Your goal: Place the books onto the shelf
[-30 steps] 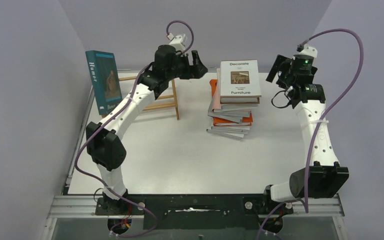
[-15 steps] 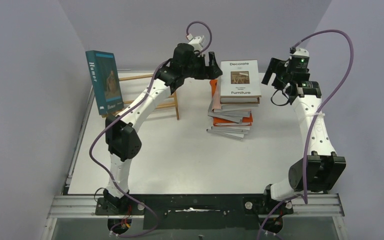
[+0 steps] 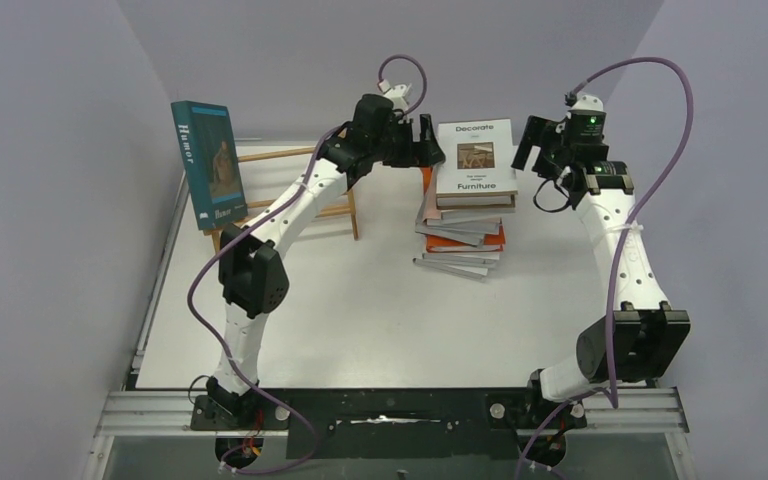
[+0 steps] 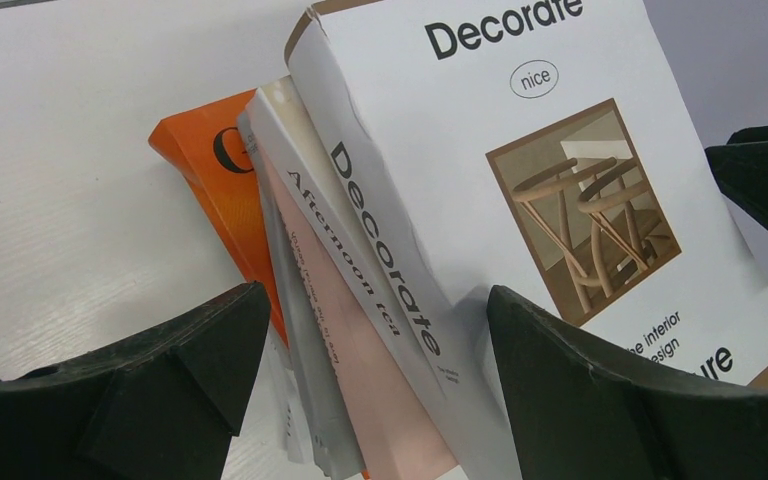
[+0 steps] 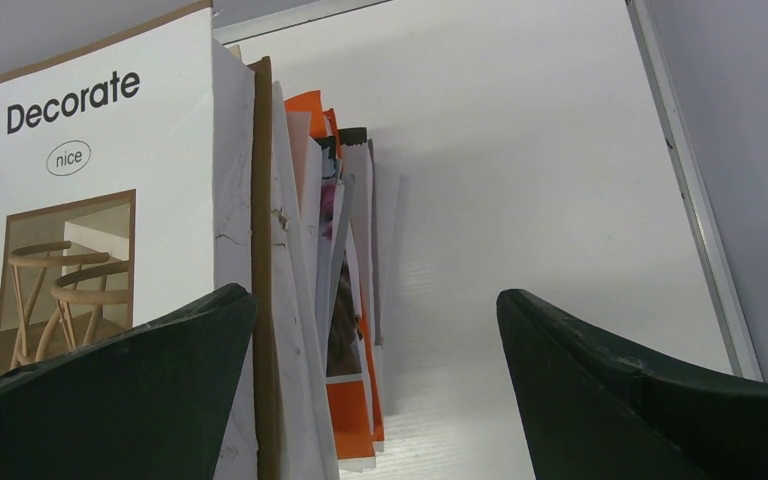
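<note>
Books (image 3: 463, 222) that are not yet shelved lie flat in a skewed pile toward the back of the counter (image 3: 360, 300), with the white "Decorate" (image 3: 476, 157) on top, cover up, and an orange book (image 4: 215, 190) and the "Afternoon tea" spine (image 4: 345, 255) jutting out beneath it. The teal "Humor" (image 3: 208, 165) stands upright at the left end of the shelf (image 3: 351, 208), well apart from the pile, so by the look of things one book is placed and the rest wait. The uneven stacking leaves the top book's edges overhanging the ones below, which probably explains why both arms have gone to that book from opposite sides. The left claw (image 3: 428, 140) sits just beside its spine edge with jaws spread wide; its wrist view shows the two fingers framing the spines with nothing between them. Whether a finger brushes the cover cannot be told. The right claw (image 3: 535, 150) hangs near the opposite edge, also spread wide and holding nothing, its fingers framing the page edges of the pile. I judge this a line-up for lifting "Decorate", with no grip made yet.
</note>
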